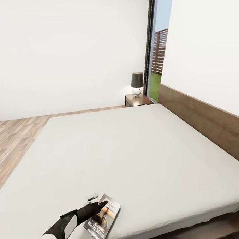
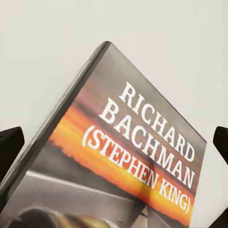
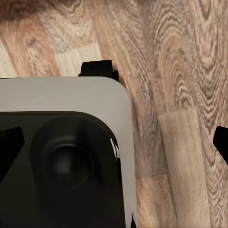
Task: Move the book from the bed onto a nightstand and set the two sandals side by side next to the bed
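Observation:
The book [image 1: 103,217] lies flat on the light-grey mattress of the bed [image 1: 117,144], close to its near edge, with a dark cover, an orange band and white lettering. My left gripper [image 1: 97,201] is over the book's far end, open. In the left wrist view the book [image 2: 128,161] sits between the two dark fingertips [image 2: 9,142], which stand wide apart; I cannot tell if they touch it. A nightstand [image 1: 137,99] stands beyond the bed's far corner. The right gripper [image 3: 114,145] is open over the wood floor. The sandals are out of view.
A dark-shaded lamp [image 1: 137,83] stands on the nightstand. The brown headboard [image 1: 204,121] runs along the bed's right side, with a tall window [image 1: 157,50] behind the nightstand. Wood-plank floor [image 1: 14,133] lies to the left. The robot's grey and black base [image 3: 66,156] is below the right gripper.

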Motion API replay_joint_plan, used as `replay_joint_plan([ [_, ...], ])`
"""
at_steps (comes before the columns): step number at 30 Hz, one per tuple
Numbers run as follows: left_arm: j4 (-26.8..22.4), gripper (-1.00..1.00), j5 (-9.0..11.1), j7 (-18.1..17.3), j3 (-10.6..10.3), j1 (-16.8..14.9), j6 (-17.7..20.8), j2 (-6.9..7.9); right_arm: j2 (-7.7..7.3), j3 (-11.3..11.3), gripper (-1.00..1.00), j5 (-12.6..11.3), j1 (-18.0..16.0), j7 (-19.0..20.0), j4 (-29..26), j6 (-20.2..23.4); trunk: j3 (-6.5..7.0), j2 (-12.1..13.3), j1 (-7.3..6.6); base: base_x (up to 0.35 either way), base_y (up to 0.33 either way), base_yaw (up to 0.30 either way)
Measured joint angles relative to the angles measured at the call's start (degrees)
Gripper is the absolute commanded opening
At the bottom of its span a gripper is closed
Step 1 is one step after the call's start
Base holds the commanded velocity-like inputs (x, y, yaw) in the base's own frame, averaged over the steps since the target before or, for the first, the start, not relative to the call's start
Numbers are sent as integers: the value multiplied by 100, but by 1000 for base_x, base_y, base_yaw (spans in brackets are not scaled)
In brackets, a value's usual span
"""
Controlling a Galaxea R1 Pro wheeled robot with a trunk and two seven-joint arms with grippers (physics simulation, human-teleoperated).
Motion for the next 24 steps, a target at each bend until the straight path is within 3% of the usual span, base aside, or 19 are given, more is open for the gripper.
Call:
replay_joint_plan([
  [16, 0, 100, 0, 0, -2, 1, -5, 0, 0, 0, 100, 0, 0, 0, 2, 0, 0, 0, 0, -4, 0, -5],
  [24, 2, 100, -1, 1, -2, 0, -6, -1, 0, -4, 100, 0, 1, 0, 0, -1, 0, 0, 0, -1, 0, -133],
])
